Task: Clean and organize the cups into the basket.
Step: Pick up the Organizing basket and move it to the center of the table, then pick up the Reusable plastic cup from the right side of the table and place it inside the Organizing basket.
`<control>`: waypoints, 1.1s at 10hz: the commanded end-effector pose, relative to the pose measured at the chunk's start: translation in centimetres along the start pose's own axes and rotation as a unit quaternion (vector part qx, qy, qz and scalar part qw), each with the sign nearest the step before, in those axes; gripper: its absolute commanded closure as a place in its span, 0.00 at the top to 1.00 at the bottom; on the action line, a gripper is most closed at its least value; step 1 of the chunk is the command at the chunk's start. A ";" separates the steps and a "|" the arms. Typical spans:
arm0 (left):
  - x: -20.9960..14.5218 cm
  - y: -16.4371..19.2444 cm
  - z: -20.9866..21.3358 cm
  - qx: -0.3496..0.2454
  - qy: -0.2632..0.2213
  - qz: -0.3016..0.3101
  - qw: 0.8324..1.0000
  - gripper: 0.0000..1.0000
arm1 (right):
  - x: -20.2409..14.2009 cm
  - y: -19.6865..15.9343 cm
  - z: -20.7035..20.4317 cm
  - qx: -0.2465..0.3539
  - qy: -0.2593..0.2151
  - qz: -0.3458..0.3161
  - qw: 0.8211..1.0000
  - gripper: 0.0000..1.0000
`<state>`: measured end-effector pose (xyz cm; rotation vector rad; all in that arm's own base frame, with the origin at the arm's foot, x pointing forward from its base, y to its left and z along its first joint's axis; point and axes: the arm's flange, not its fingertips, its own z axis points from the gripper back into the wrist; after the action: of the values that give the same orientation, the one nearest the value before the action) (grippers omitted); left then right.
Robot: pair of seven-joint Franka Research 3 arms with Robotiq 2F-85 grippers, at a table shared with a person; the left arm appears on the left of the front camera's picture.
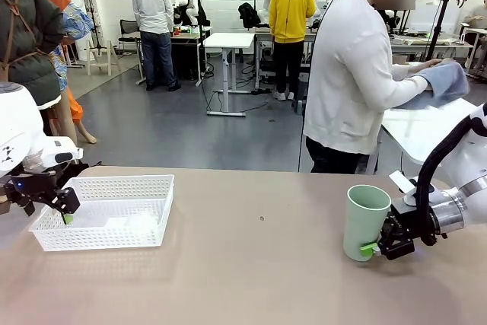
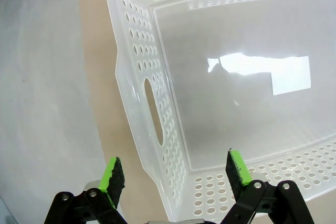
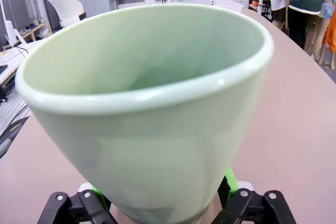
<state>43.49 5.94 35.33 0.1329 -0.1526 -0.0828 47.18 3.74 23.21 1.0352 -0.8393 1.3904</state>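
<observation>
A pale mint green cup (image 1: 367, 221) stands on the table at the right. My right gripper (image 1: 378, 248) is closing on its lower part, a green pad on either side. In the right wrist view the cup (image 3: 152, 119) rises wide-mouthed and empty between that gripper's fingers (image 3: 163, 198). The white perforated basket (image 1: 46, 237) lies at the left. My left gripper (image 1: 62, 211) hangs over its left end. In the left wrist view that gripper (image 2: 173, 170) is open and straddles a corner of the basket (image 2: 136, 51), one pad outside the wall, the other over the inside. The basket's floor is bare.
The tan table top (image 1: 259, 264) runs between the basket and the cup. A person (image 1: 358, 74) stands at the far edge, turned to the right, with a blue-grey cloth (image 1: 445, 81) in the hands over a white side table (image 1: 418, 127).
</observation>
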 end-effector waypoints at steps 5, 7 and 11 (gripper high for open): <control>0.2 0.2 0.2 -0.005 0.001 -0.004 1.000 0.00 | -0.6 -0.5 0.0 -0.016 -0.004 -0.004 1.000 0.00; 0.1 0.1 0.3 -0.006 0.003 -0.003 1.000 0.00 | -0.6 -0.5 0.1 -0.020 0.000 -0.008 1.000 0.22; 0.0 -0.1 0.6 -0.013 0.005 0.000 1.000 0.00 | -0.6 -0.4 0.2 -0.020 0.001 -0.007 1.000 0.00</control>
<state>43.61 5.77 35.65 0.1184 -0.1612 -0.0706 47.21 3.42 23.18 1.0312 -0.8428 1.3830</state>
